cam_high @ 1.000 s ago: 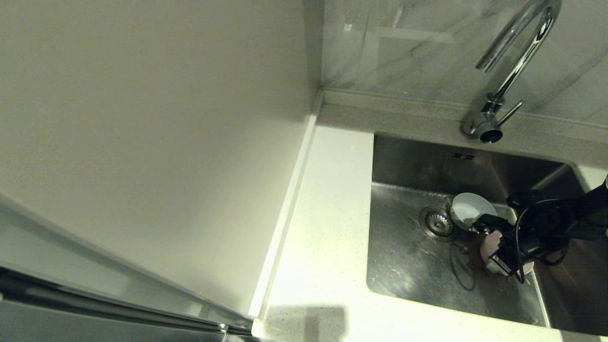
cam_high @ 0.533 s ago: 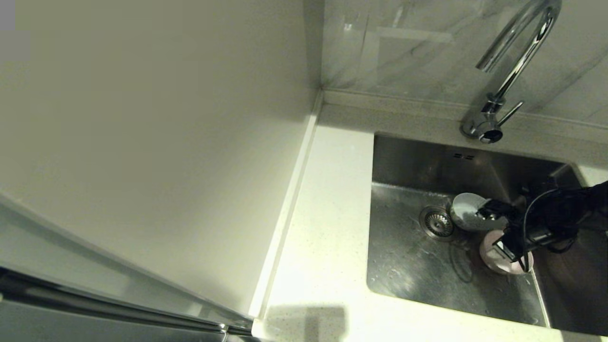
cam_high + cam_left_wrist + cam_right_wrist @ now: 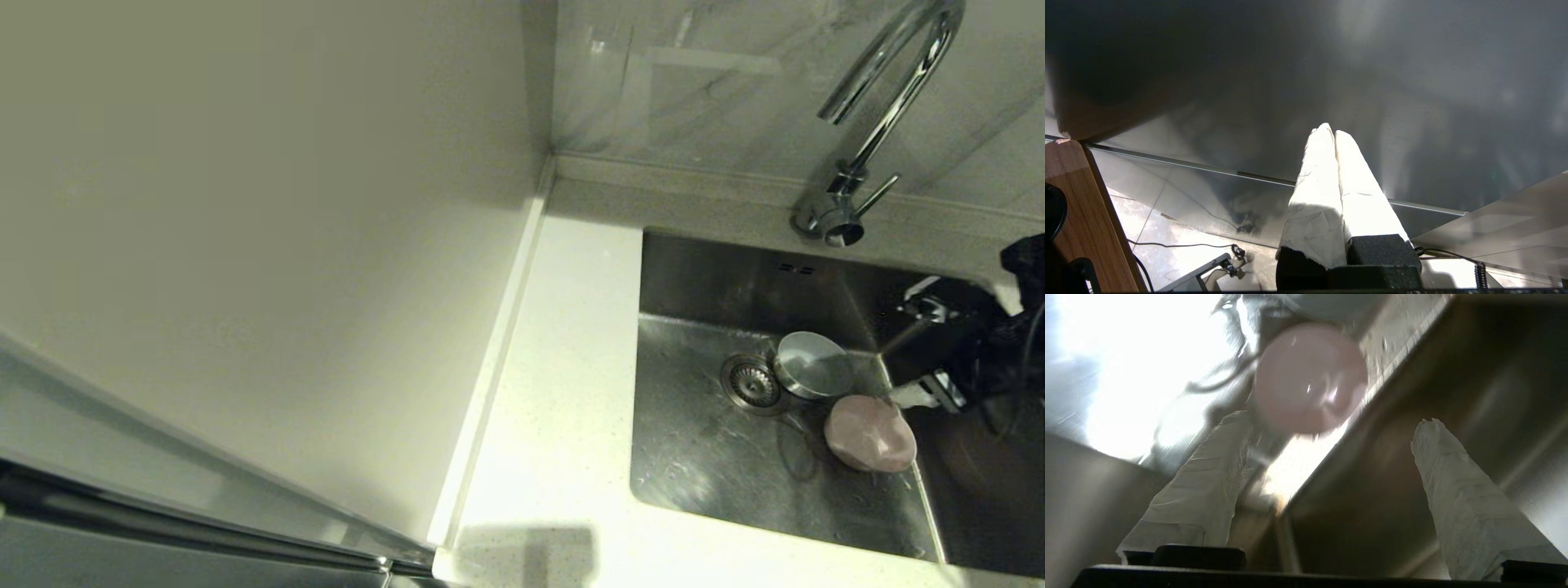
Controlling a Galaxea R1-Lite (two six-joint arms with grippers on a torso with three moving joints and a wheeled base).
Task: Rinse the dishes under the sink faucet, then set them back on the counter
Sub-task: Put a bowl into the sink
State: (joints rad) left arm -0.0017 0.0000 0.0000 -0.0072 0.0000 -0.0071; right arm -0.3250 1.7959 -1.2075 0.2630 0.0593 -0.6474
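The pink bowl (image 3: 869,433) lay in the sink (image 3: 702,465) near its right wall, and could slip away if grabbed by its wet rim. The right gripper (image 3: 918,351) hung just above with fingers wide apart, holding nothing. Farther back, the blue bowl (image 3: 812,365) touched the drain (image 3: 751,382). The faucet (image 3: 882,114) stood behind. The left gripper (image 3: 1334,134) rested pressed together, empty.

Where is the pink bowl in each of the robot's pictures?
Head view: the pink bowl lies in the sink, right of the drain.
Left wrist view: not in it.
Right wrist view: the pink bowl shows beyond the open right gripper.
Shared landmark: the sink's floor edge beside the bowl.
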